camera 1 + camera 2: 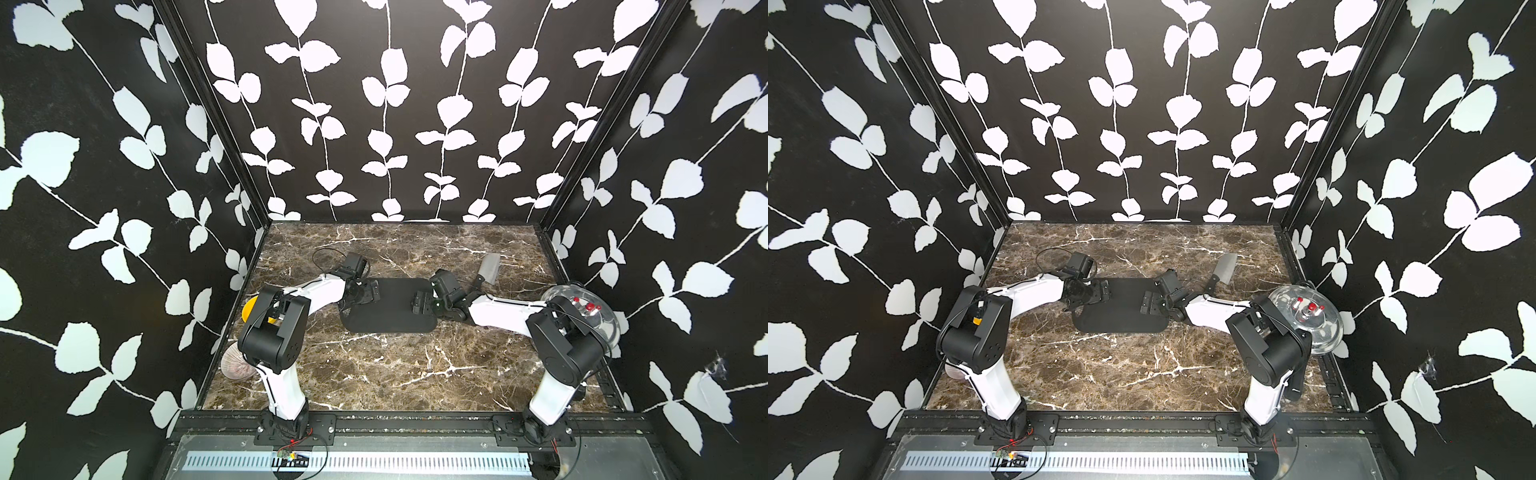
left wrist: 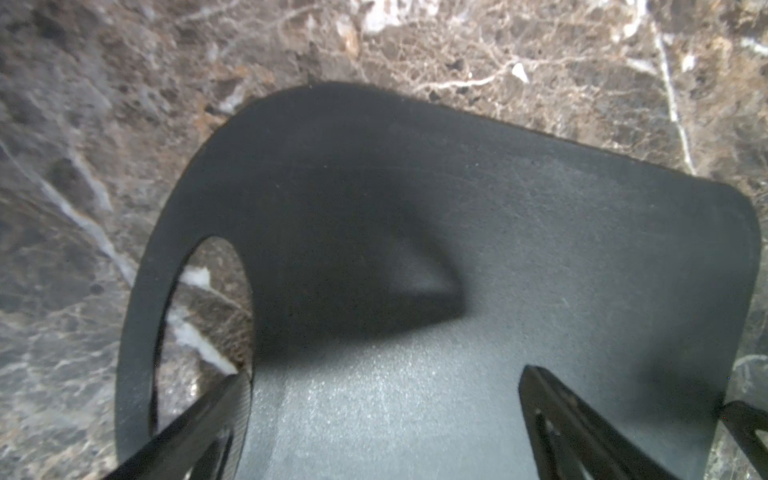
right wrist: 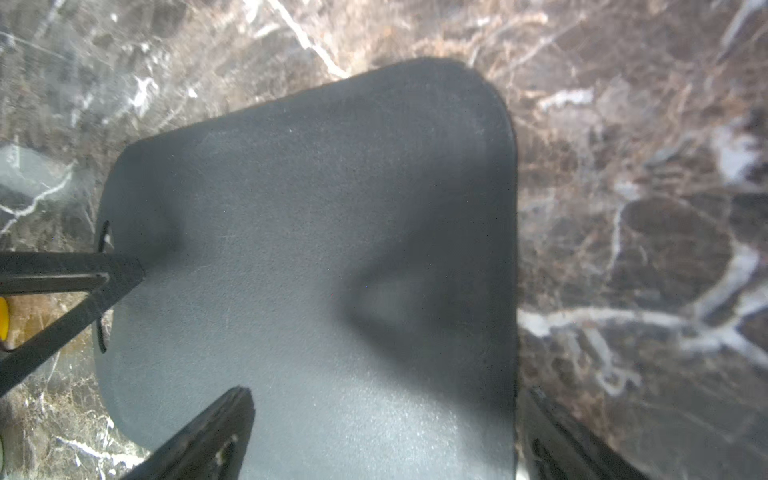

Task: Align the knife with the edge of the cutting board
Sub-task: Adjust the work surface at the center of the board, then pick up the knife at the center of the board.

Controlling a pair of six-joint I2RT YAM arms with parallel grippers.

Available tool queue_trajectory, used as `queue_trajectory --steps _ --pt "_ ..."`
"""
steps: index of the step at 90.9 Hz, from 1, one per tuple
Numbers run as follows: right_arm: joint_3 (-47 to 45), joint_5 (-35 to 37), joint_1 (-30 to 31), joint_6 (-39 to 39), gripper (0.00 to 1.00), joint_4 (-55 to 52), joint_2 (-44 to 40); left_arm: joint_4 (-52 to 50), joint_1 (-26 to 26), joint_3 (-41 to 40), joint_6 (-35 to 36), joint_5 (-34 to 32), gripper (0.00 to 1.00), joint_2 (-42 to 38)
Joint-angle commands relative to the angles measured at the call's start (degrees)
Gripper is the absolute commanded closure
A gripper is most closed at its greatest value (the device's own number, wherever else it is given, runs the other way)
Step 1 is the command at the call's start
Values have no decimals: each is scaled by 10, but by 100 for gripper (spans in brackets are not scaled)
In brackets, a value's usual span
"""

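Black cutting board [image 1: 390, 309] flat mid-frame on marble desk [image 1: 374, 374], left jaws and right jaws spread wide over its ends, knife [image 1: 486, 271] lying apart, upper right of board

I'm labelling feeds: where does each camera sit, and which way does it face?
Top views: high behind the arm bases, facing down and forward; cutting board, knife, both arms show.
Left wrist: on that arm, looking past the open left claw at the board's hole end.
Right wrist: on that arm, looking past the open right claw at the board's plain end.
Shared: both wrist views show the board, not the knife.
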Motion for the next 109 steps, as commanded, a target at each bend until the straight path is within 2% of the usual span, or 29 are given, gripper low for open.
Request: queue_trajectory --steps 1,11,31,41,57,61,70,80,109 --pt "57 6 4 -7 1 -114 -2 -44 -12 23 1 16 2 -13" --pt "113 12 -14 -34 0 -198 1 -70 -9 58 13 -8 2 -32" --pt "97 58 -62 -11 1 -180 -70 -125 -2 120 39 -29 2 -62" --pt "85 69 -98 -4 1 -169 -92 -126 -1 112 45 -39 1 -90" --pt "89 76 -161 -37 1 -178 -90 -119 5 69 38 -55 2 -141" --pt "98 65 -179 -41 5 -188 -79 -118 6 59 37 -58 2 -153" --pt "129 57 -209 -49 23 -210 -38 -117 6 39 36 -66 2 -184" --pt "152 63 -225 -47 39 -216 1 -118 7 23 37 -76 2 -210" --pt "234 111 -240 -31 40 -246 112 -131 9 -5 29 -86 2 -250"
